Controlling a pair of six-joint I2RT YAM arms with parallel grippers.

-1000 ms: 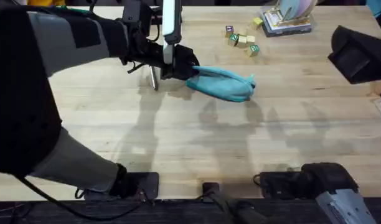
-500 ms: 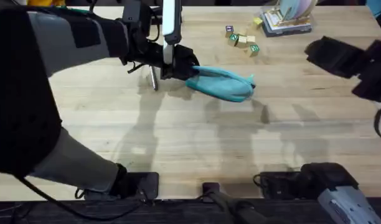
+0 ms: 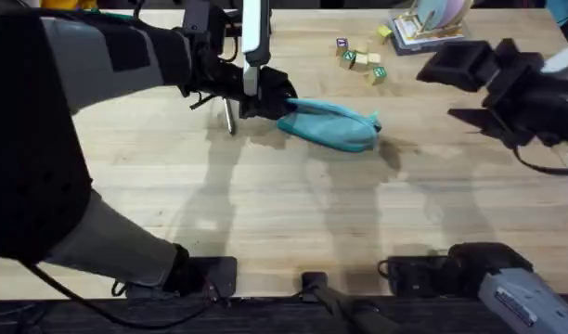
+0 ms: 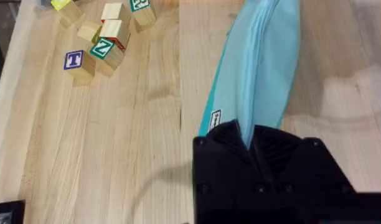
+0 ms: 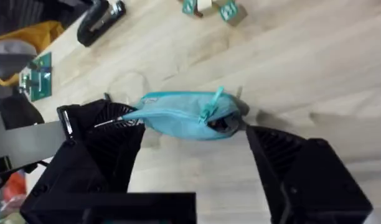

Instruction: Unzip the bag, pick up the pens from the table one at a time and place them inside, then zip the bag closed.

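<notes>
Risk: zipper pull looks small and sits at the pouch's far end; in my judgement the right gripper (image 5: 197, 180) could close beside it and catch only fabric, dragging the pouch instead of opening it.
Cause of slip: the left gripper (image 3: 265, 96) pinches just one end of the soft pouch, so a hard tug from the other side might pull the cloth free or lift the whole thing.
Bag: small teal soft fabric pencil pouch (image 3: 332, 123), oblong, lying on the pale butcher-block wooden tabletop (image 3: 293, 213) towards its far middle, zipper seam running along its top; a small white label shows near the held end.
Zipper: appears partly open at the free end, the teal pull (image 5: 210, 107) standing up near it.
Left tool: fingers pressed onto the pouch's end.
Right tool: black fingers (image 5: 302, 180) spread wide, hovering apart from the pouch, framing it.
Pen: slim silver-grey metallic pen (image 3: 228, 116) lies on the tabletop just beside the left gripper.
</notes>
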